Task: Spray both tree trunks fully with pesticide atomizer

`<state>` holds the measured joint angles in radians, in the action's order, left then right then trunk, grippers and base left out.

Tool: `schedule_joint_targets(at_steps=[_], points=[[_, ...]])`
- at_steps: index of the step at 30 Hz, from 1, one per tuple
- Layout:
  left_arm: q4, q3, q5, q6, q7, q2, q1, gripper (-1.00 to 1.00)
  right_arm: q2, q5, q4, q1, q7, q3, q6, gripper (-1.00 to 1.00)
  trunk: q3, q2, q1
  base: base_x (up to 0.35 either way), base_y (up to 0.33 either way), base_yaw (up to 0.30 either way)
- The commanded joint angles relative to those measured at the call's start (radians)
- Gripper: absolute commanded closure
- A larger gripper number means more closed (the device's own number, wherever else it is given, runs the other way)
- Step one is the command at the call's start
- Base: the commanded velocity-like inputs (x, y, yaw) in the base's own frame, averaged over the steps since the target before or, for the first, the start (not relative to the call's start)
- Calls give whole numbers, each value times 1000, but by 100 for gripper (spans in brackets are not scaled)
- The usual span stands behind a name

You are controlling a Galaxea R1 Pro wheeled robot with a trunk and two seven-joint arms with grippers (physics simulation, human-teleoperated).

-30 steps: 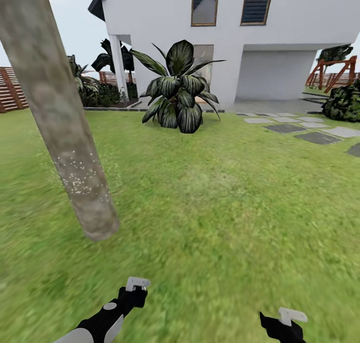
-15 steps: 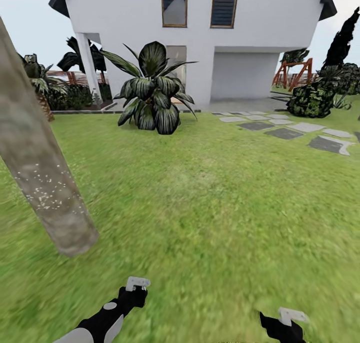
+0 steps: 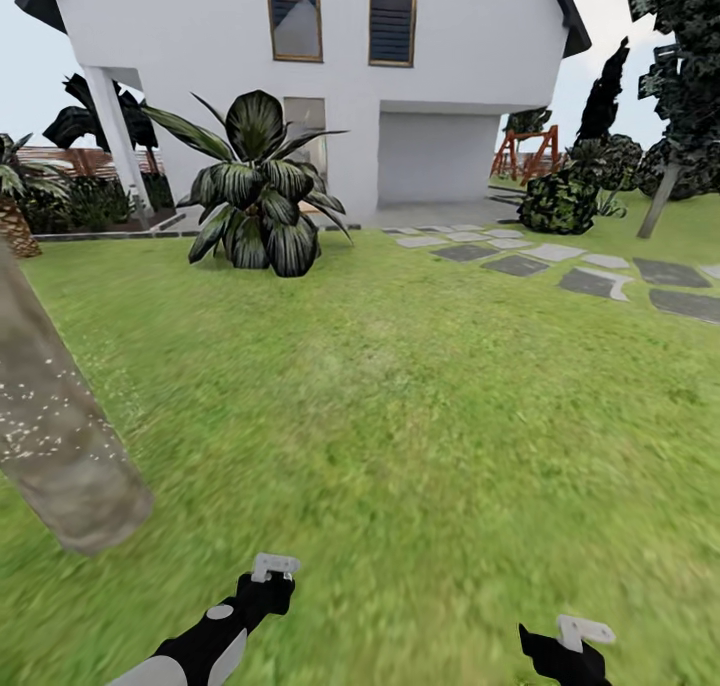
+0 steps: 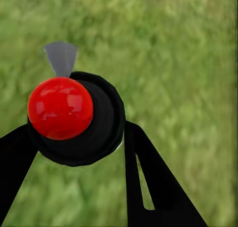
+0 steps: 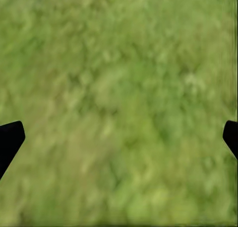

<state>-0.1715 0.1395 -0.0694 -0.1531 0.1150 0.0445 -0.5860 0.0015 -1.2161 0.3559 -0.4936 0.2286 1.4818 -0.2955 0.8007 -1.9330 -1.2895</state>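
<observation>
The whole head view swings to the right compared with a second ago: the white house [image 3: 300, 86] and the broad-leaved dark plant [image 3: 255, 196] before it slide toward the left, and the grey stepping stones [image 3: 590, 281] come further into the picture. That is the camera turning with the robot, not the garden moving. The lawn [image 3: 400, 416] stretches wide and bare ahead.

The speckled tree trunk [image 3: 50, 436], which stood well inside the picture a second ago, now sits at the left edge with only its lower part showing. Whitish specks of pesticide [image 3: 30, 416] dot its bark in a band, while the bark below that band near the ground looks bare. At the far right a second tree [image 3: 685, 76] with a pale leaning trunk and jagged dark foliage has come into sight beyond the stones. I judge the robot is leaving the first trunk and turning toward this one, so the step in hand is travel, not spraying.

The left pincer [image 4: 77, 137] is pinching the pesticide atomizer [image 4: 74, 117], a black round body with a red knob and a grey nozzle, held low over the grass. The right pincer [image 5: 119, 135] is spread wide with nothing between its tips, over grass as well.
</observation>
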Motion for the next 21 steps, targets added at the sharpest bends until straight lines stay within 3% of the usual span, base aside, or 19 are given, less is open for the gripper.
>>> schedule_joint_targets(at_steps=[1, 8, 17, 21], points=[[0, 0, 0, 0, 0, 0, 0, 100, 0, 0, 0, 0, 0, 0, 0, -100, -1, 0, 0, 0, 0, -264], [2, 1, 5, 0, -1, 0, 0, 100, 0, 0, 0, 0, 0, 0, 0, -100, -8, 0, 0, -42, -60, -263], [3, 3, 5, 0, -1, 1, 0, 100, 0, 0, 0, 0, 0, 0, 1, -100, -9, 0, 0, -66, -249, -266], [3, 3, 5, 0, -1, 2, 0, 100, 1, 0, 0, 0, 0, -1, 1, -100, -7, 0, 0, 0, -274, -84]])
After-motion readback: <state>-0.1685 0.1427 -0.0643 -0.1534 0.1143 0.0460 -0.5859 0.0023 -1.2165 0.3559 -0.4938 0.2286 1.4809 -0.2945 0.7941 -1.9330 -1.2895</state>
